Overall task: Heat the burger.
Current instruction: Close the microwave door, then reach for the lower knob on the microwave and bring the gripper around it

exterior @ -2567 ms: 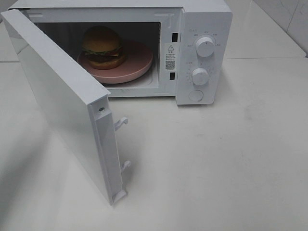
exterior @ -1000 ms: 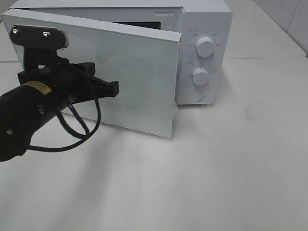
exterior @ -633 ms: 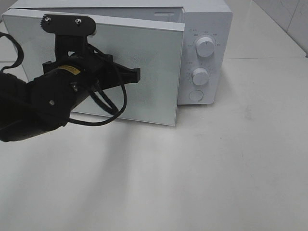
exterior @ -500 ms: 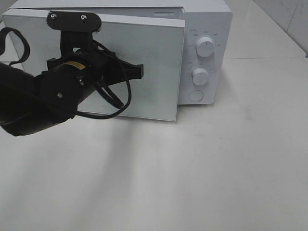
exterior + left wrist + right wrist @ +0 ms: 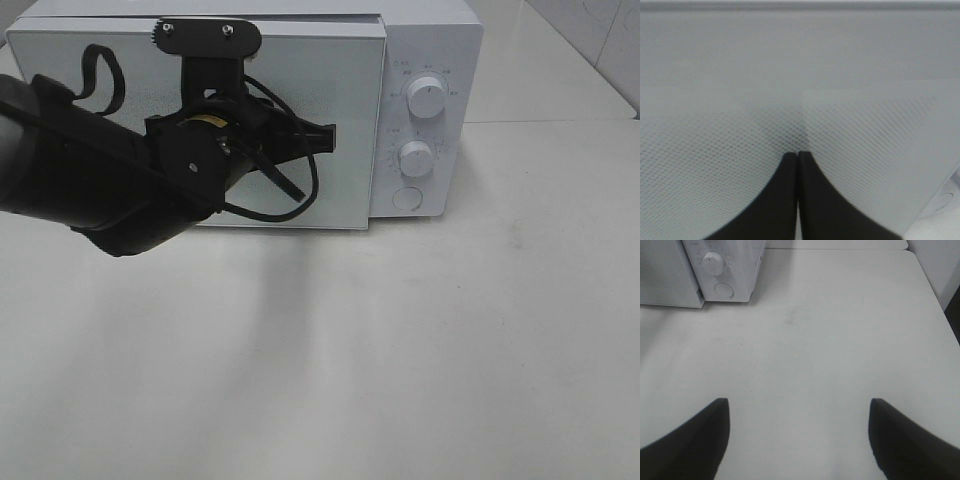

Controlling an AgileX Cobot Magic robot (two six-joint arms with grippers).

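A bare white bench point(image 5: 450, 350) fills the lower frame, with pale tiles point(image 5: 600, 40) at the upper right. The white microwave point(image 5: 430, 40) sits at the top, its door point(image 5: 350, 190) nearly closed over the cavity, so the burger is hidden from view. The left fingers point(image 5: 318, 135) are clenched together and empty, tips against the door's mesh. The right fingers point(image 5: 710, 420) hang spread wide over the bench, grasping nothing.
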